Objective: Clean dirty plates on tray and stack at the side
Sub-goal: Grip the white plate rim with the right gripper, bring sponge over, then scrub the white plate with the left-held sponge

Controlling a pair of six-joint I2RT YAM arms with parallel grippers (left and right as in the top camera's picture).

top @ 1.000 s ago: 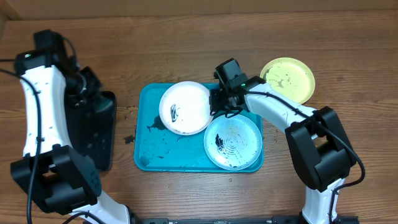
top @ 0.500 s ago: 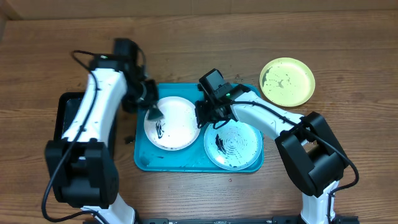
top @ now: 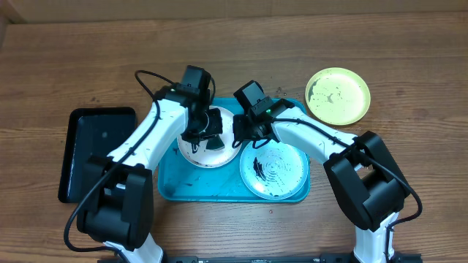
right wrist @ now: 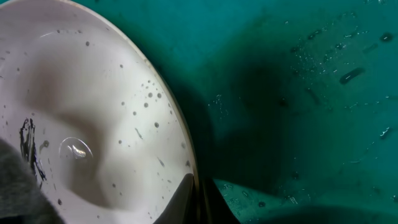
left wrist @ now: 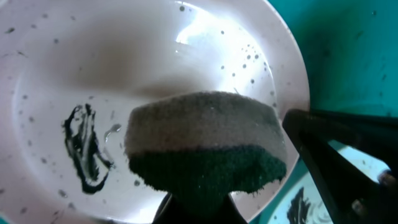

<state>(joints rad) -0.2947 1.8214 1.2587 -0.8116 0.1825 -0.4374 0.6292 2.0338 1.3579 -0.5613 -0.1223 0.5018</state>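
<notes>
The white plate [top: 199, 148] lies on the turquoise tray [top: 172, 179], with a black smear on its left side [left wrist: 84, 149]. My left gripper [top: 212, 139] is shut on a grey-and-dark-green sponge [left wrist: 205, 146] that rests on the plate's centre. My right gripper [top: 238, 135] is shut on the white plate's right rim [right wrist: 186, 162]. The light-blue rimmed plate [top: 274, 166], smeared black, lies on the tray's right half. The yellow-green rimmed plate [top: 338, 94] sits on the table to the right of the tray.
A narrow black tray [top: 95, 150] lies on the wooden table left of the turquoise tray. Black smears and droplets mark the turquoise tray's floor [right wrist: 311, 74]. The right arm's links reach over the light-blue plate.
My left arm has swung from the black tray to the white plate, bringing the sponge onto its centre. The white plate has shifted slightly left. My right gripper stays on its rim.
</notes>
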